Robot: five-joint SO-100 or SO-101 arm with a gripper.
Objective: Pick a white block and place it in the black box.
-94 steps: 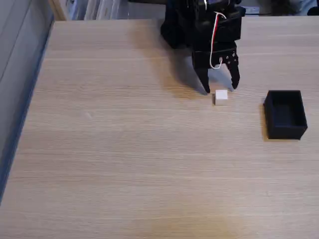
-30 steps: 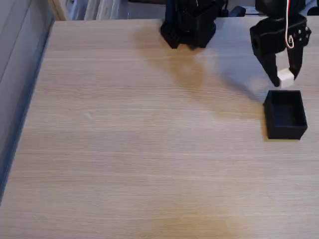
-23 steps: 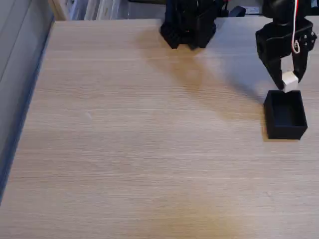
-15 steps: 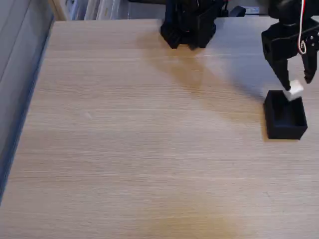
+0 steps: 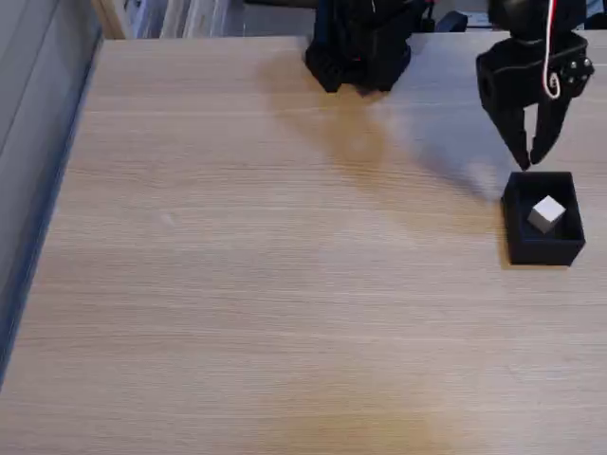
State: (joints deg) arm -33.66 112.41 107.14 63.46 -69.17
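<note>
light wood table (image 5: 237, 284), grey wall (image 5: 28, 114) at left

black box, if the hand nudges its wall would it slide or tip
Probably slide: the box sits low and wide on the smooth table. It looks thin-walled, so likely light and easily shoved. The block inside may shift too. The hand hangs just behind it.

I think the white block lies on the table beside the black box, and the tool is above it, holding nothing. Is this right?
Not quite. The fixed view shows the block inside the box, not beside it. The tool is above, holding nothing.
</note>
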